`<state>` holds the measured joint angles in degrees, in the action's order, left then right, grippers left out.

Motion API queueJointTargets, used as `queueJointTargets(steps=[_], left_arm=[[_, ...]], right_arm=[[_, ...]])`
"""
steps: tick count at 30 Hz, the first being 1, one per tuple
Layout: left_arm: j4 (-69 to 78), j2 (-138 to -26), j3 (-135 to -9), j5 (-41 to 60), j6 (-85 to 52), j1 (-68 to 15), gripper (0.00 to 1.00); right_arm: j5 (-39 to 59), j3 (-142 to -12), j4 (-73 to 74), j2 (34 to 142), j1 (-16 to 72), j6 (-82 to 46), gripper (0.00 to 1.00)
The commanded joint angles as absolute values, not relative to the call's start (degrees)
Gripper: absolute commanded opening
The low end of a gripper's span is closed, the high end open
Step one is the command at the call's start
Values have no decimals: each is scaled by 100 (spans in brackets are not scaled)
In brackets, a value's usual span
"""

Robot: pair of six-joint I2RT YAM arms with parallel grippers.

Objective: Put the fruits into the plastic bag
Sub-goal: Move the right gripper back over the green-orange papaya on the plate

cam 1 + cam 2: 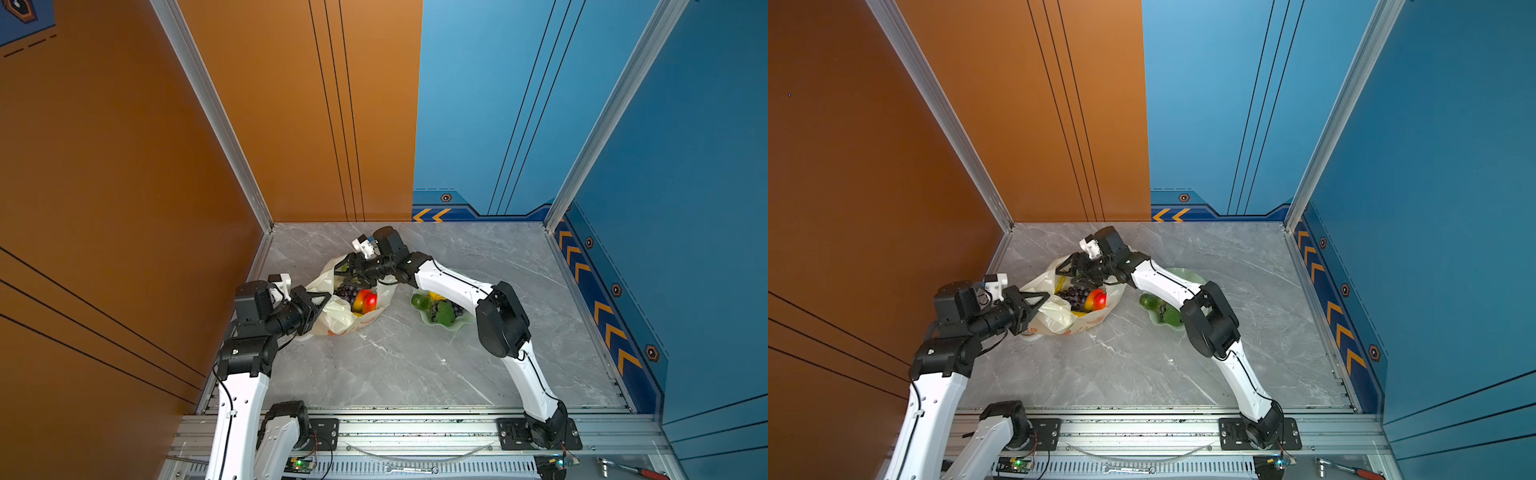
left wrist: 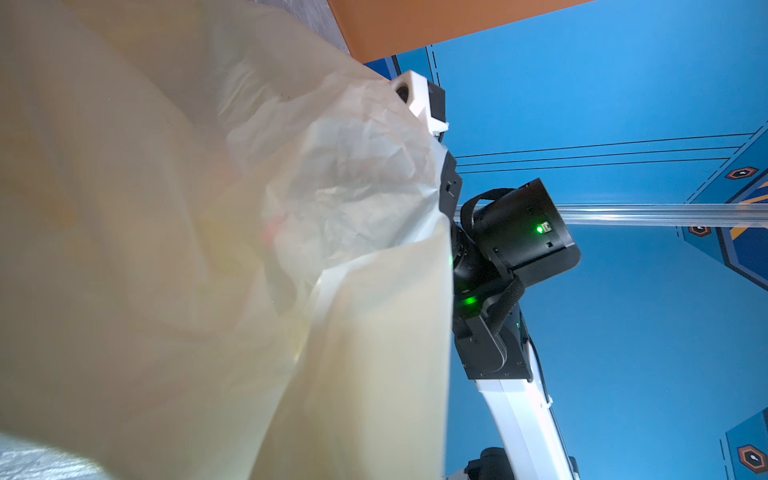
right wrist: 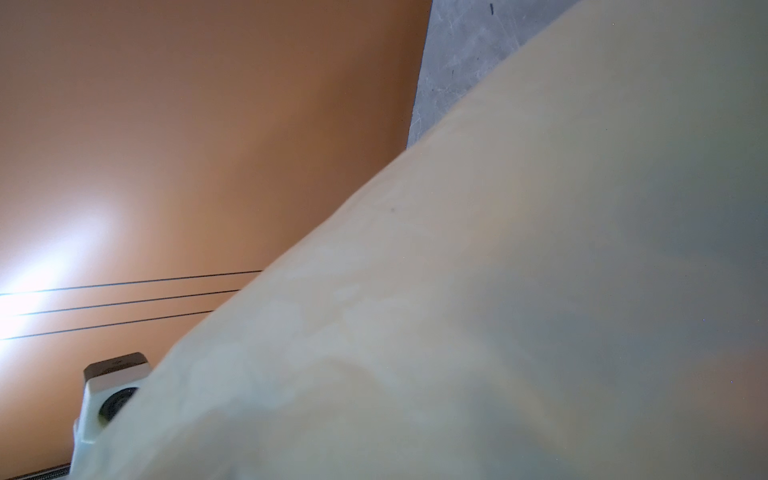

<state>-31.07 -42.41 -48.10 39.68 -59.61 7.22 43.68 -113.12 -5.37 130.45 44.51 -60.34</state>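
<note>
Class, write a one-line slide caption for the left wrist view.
Crinkled cream plastic bag fills most of the frame; beyond it, the right arm stands against the blue wall.

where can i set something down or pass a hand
Widest bare marble: the near stretch in front of the plastic bag and dish. The back right corner is free too. Crowded: the bag mouth and the strip between bag and dish.

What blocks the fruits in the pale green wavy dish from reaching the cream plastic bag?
Nothing lies on the table between green dish and cream bag; only the right arm crosses above the dish, right gripper at the bag's mouth.
</note>
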Motion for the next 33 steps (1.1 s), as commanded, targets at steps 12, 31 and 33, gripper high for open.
queueJointTargets(steps=[12, 31, 33], left_arm=[[-3136, -4228, -4758, 3894, -5955, 749, 0], [-3129, -4314, -4792, 3885, -5891, 726, 0], [-3112, -4325, -4790, 3885, -5889, 712, 0]], right_arm=[[4107, -11244, -2007, 11944, 4284, -4828, 71], [1652, -10951, -4995, 10346, 4181, -1913, 100], [1152, -10796, -5050, 10133, 4265, -1628, 100]])
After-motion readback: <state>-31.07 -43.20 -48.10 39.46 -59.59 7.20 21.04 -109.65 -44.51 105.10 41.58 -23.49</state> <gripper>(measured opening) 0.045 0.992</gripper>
